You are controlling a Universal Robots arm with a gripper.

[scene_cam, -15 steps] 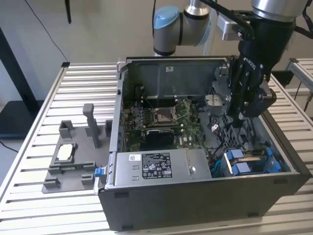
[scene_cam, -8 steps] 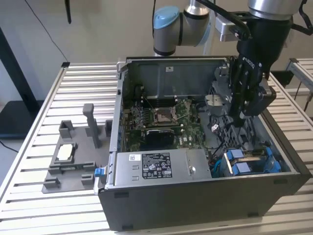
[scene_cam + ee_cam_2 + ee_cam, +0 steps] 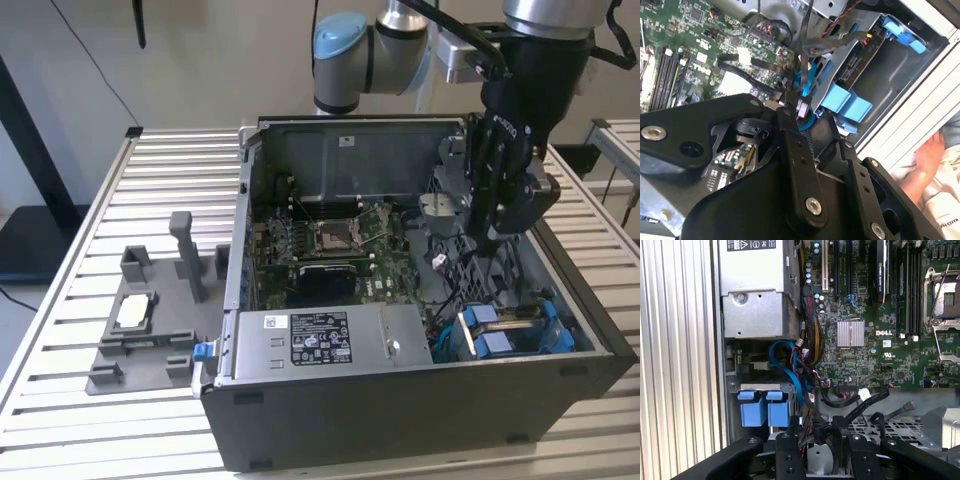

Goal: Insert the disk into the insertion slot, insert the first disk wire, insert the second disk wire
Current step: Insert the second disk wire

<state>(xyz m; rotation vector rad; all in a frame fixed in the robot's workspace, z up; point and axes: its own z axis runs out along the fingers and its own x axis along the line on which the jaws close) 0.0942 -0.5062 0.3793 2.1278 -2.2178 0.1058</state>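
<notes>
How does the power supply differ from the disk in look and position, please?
The power supply is a silver box with a black label; the disk carries bright blue tabs. The power supply lies toward the exterior view's left, the disk toward its right. Both sit along the case's near wall.

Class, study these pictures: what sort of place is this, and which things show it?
Probably a robotics lab or an assembly test bench: a robot arm hangs over an open PC case on a slatted metal table, with a grey parts fixture beside the case.
</notes>
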